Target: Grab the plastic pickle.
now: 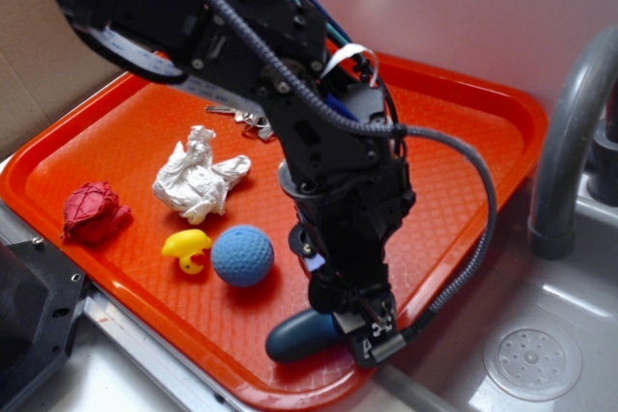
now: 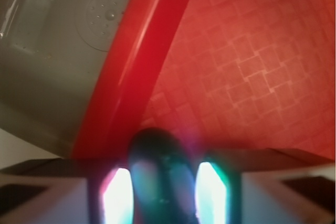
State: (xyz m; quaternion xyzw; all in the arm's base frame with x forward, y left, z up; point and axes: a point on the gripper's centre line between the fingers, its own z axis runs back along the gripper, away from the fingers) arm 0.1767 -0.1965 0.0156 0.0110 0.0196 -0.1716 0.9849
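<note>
A pale, pinkish-white wall closes the far side of the scene, with a sheet of brown cardboard leaning at far left. At right, a grey curved faucet rises over a grey metal sink, whose round perforated drain sits near the front. Soft, even light falls across the surfaces.
</note>
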